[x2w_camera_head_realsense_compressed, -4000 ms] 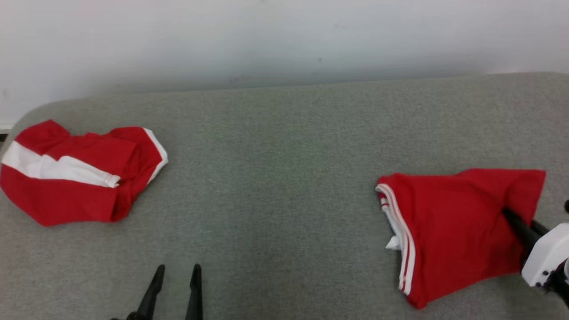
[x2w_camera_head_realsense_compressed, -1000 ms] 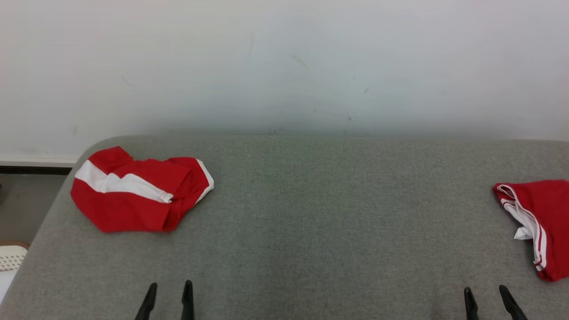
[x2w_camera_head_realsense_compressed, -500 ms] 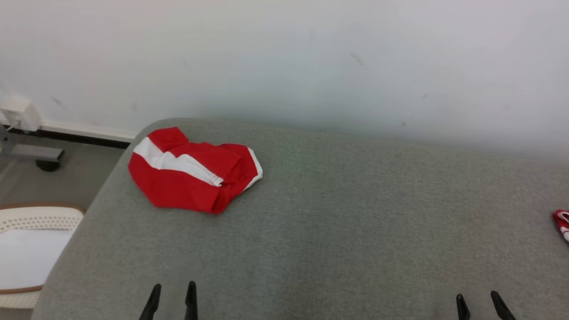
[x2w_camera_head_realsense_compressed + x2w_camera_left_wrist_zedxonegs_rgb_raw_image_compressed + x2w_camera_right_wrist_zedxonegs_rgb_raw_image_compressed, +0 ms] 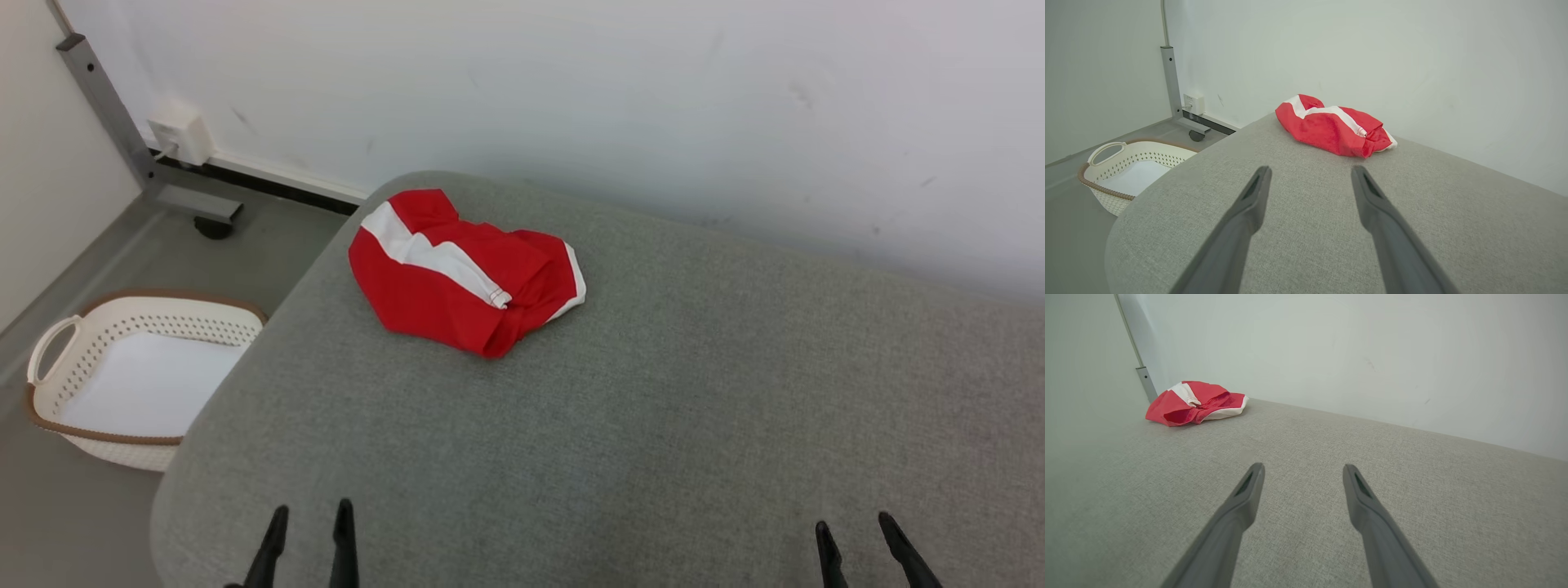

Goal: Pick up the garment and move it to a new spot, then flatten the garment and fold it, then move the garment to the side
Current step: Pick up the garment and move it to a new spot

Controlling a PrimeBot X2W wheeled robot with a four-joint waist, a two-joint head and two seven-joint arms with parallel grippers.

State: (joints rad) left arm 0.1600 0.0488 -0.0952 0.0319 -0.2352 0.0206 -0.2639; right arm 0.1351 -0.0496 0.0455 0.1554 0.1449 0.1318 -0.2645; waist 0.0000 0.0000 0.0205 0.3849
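The garment point(image 4: 457, 278) is a crumpled heap of red cloth with a white band, lying near the far left corner of the grey padded surface point(image 4: 653, 392). My left gripper point(image 4: 312, 510) stands open at the near edge, well short of the garment, nothing between its fingers. My right gripper point(image 4: 852, 523) is open too, at the lower right, far from the cloth. In the left wrist view the garment point(image 4: 1331, 128) lies ahead of the open left gripper point(image 4: 1310, 169). In the right wrist view the garment point(image 4: 1192, 402) sits far off to the upper left of the open right gripper point(image 4: 1303, 466).
A white perforated basket point(image 4: 139, 376) with a brown rim stands on the floor left of the surface's rounded corner. A grey metal post point(image 4: 106, 106) with a foot and a white wall box point(image 4: 181, 131) stand by the white wall behind.
The camera has swung left: the folded red cloth at the right has left the picture and the basket has come in. Four seconds ago my right gripper was at that folded cloth; now it is drawn back.
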